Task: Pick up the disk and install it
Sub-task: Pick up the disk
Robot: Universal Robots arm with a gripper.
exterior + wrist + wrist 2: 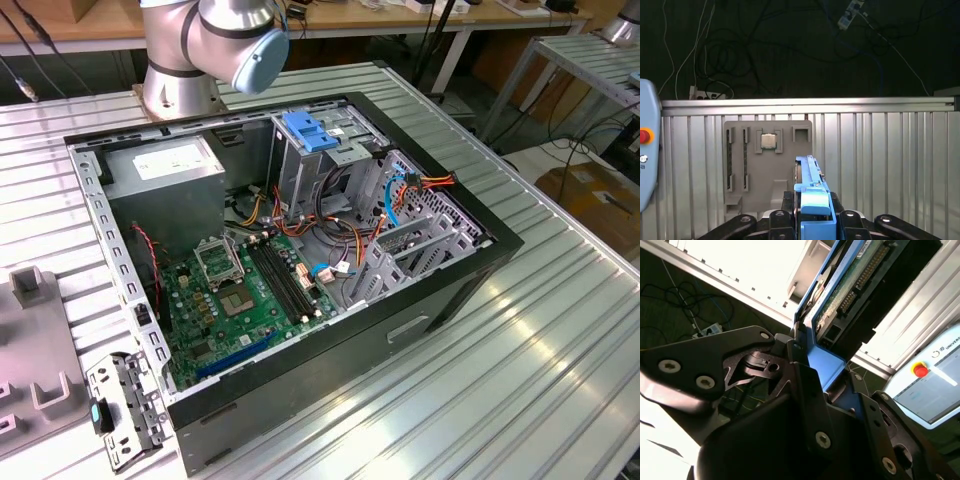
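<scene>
Black gripper (pixel 812 216) clamped on the blue-railed grey-metal disk (pixel 811 187); beyond, a grey plastic tray (pixel 756 192) on the ribbed metal table (pixel 880 165). Open black computer case (pixel 425 325) beside the tray.

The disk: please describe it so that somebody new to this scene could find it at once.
In both wrist views, start at the black gripper: the disk, a flat rectangular hard drive, is clamped between its fingers, in front of the ribbed silver table. Unlike the grey plastic tray behind it, it carries bright blue plastic rails and a circuit side with connector pins.
</scene>
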